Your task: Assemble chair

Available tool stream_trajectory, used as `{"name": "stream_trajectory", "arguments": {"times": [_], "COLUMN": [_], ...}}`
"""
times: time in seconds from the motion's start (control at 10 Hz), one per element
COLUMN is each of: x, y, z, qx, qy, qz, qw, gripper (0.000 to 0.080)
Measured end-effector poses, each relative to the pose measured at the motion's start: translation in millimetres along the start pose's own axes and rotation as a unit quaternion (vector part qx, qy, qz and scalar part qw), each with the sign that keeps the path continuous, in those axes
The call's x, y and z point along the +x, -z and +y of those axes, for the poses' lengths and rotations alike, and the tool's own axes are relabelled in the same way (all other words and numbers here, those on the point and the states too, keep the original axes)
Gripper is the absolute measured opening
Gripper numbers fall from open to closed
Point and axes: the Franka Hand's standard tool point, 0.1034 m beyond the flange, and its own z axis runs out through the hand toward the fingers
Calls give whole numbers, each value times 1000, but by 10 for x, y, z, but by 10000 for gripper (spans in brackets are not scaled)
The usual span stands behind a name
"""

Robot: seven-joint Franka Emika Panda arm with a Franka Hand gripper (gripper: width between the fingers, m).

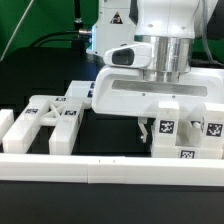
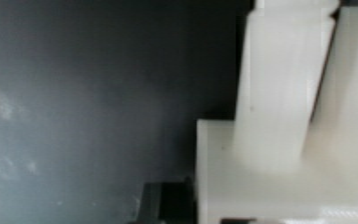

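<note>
The jaws are drawn almost together, but the fingertips sink out of sight among white parts, so I cannot tell whether they pinch anything. The robot's white two-finger gripper point(image 1: 165, 112) hangs straight down at the exterior view's right. Its broad hand is just above a cluster of chunky white plastic blocks point(image 1: 188, 140) bearing black-and-white square tags. These chair pieces stand close together, right behind the long white border rail point(image 1: 100, 167) that runs across the front.

From the wrist, everything is blurred and close: a tall pale plastic bar point(image 2: 282, 70) against a white plastic slab point(image 2: 265, 165), with the dark table point(image 2: 87, 110) beside them.

Toward the exterior view's left, well apart from the gripper, white cut-out frames point(image 1: 50, 118) lie flat behind the rail. A small white block point(image 1: 5, 125) sits at the very edge.
</note>
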Motion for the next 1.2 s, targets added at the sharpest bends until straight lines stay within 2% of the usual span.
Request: {"name": "stream_trajectory", "arguments": {"times": [0.1, 0.2, 0.3, 0.4, 0.6, 0.7, 0.8, 1.0, 1.1, 1.2], "x": [-1, 73, 209, 263, 283, 259, 177, 160, 97, 112], "y": [21, 225, 479, 528, 551, 534, 542, 546, 594, 617], "z": [4, 187, 330, 369, 360, 350, 351, 444, 459, 499], "qx": [2, 7, 4, 2, 4, 6, 10, 14, 18, 21], "qy": [7, 20, 19, 28, 32, 32, 29, 16, 16, 18], "qz": [-9, -36, -26, -30, -108, -131, -181, -248, -289, -316], "qw": [1000, 999, 999, 999, 994, 991, 983, 969, 957, 948], "gripper": [35, 32, 32, 32, 32, 32, 32, 32, 32, 32]}}
